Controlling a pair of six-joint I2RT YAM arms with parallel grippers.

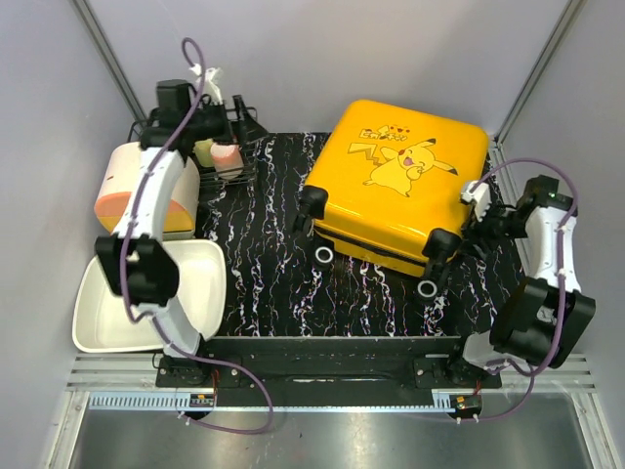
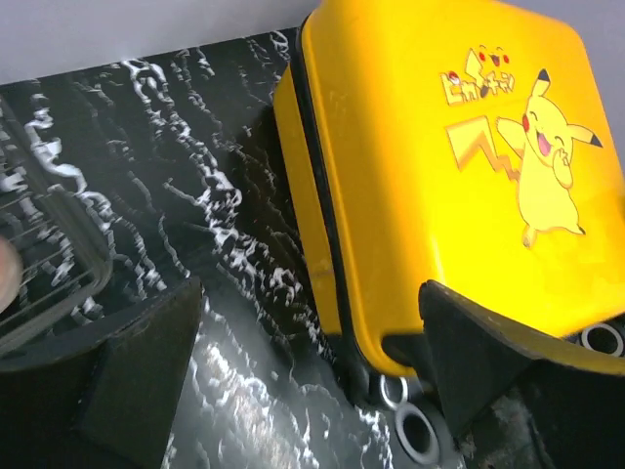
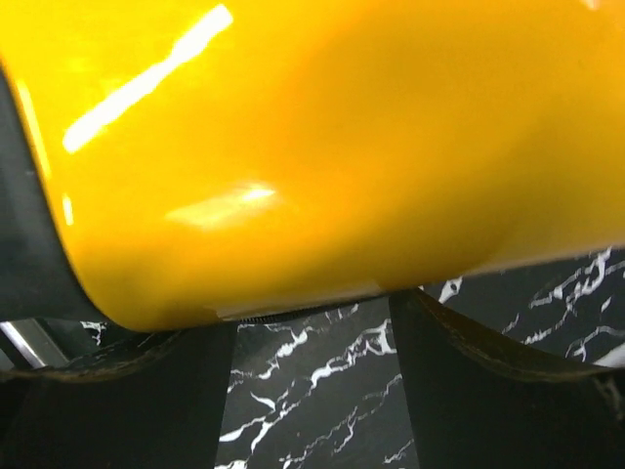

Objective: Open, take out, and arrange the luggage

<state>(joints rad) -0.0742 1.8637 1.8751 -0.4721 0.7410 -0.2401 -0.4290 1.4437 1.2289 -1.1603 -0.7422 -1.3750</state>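
Suitcase [image 1: 405, 176] shut — lining hidden.
Basket [image 2: 59, 244] cut off beside spread left jaws; right jaws spread near a wheel [image 1: 439, 246].

Robotics lab test cell: a left arm [image 1: 146, 215] and a right arm [image 1: 552, 244], with trailing purple cables [image 1: 239, 428], stand bolted by an aluminium rail [image 1: 107, 369] at the edge of a marble-patterned mat [image 1: 273, 283], enclosed by plain grey panel walls [image 1: 39, 117]
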